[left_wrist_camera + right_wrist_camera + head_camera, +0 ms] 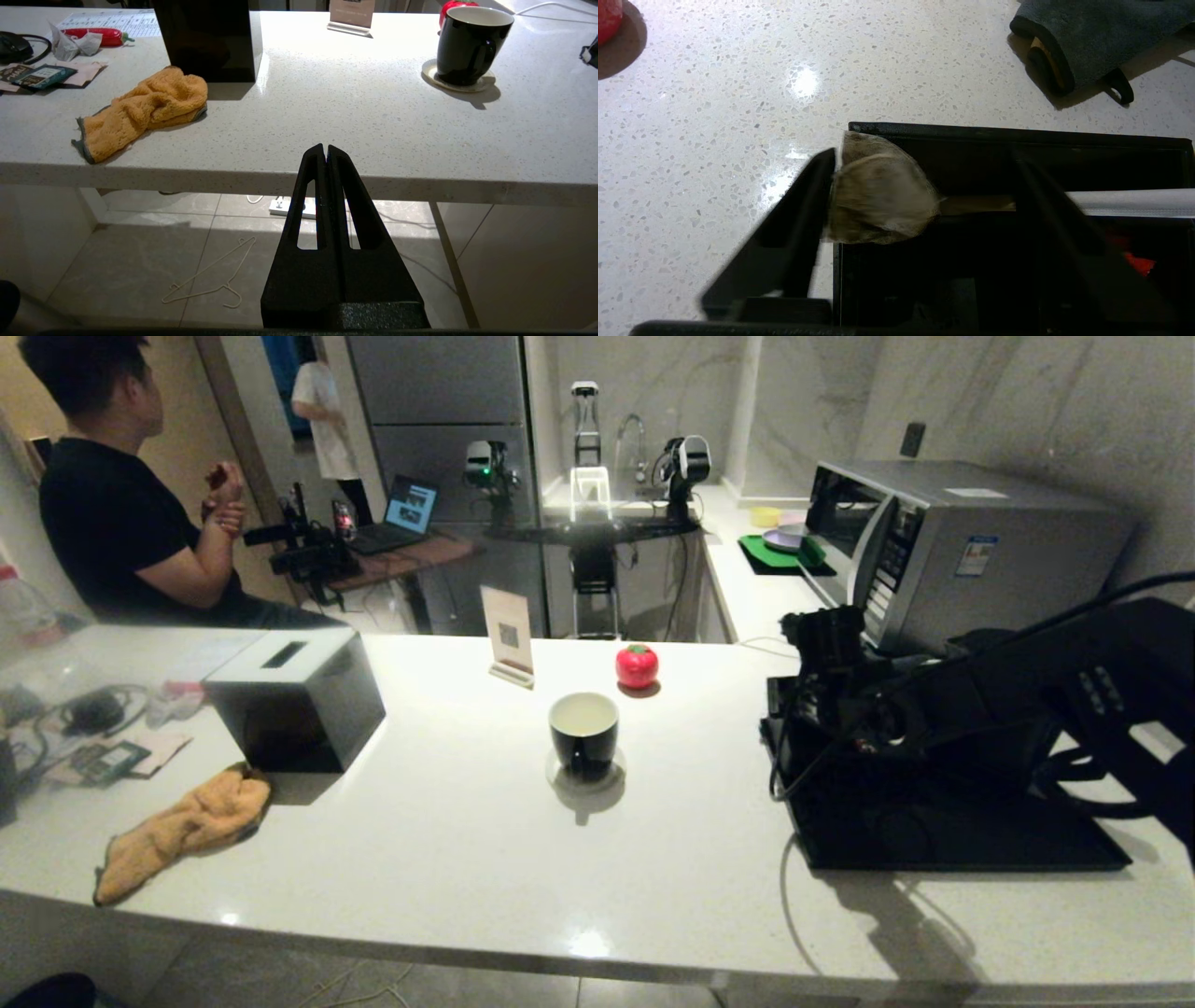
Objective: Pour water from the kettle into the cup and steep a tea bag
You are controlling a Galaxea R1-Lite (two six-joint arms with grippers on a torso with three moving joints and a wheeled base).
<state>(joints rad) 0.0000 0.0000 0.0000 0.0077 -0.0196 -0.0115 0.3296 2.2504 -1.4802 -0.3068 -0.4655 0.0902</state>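
The cup [583, 733], glossy black outside and white inside, stands on a round coaster mid-counter; it also shows in the left wrist view [469, 44]. I cannot tell whether it holds water. The kettle is out of view. My right arm [934, 709] reaches over the low black compartment box [934, 831]. There my right gripper [924, 158] is open wide over the box's corner. A brownish tea bag [878, 196] lies against one finger, far from the other. My left gripper [325, 148] is shut and empty, higher than the counter top.
A black box [294, 700] and an orange cloth [187, 826] sit at the counter's left. A card stand [509, 635] and a red tomato-shaped object [637, 665] are behind the cup. A microwave [971, 541] stands back right. A grey cloth [1087, 37] lies beyond the compartment box.
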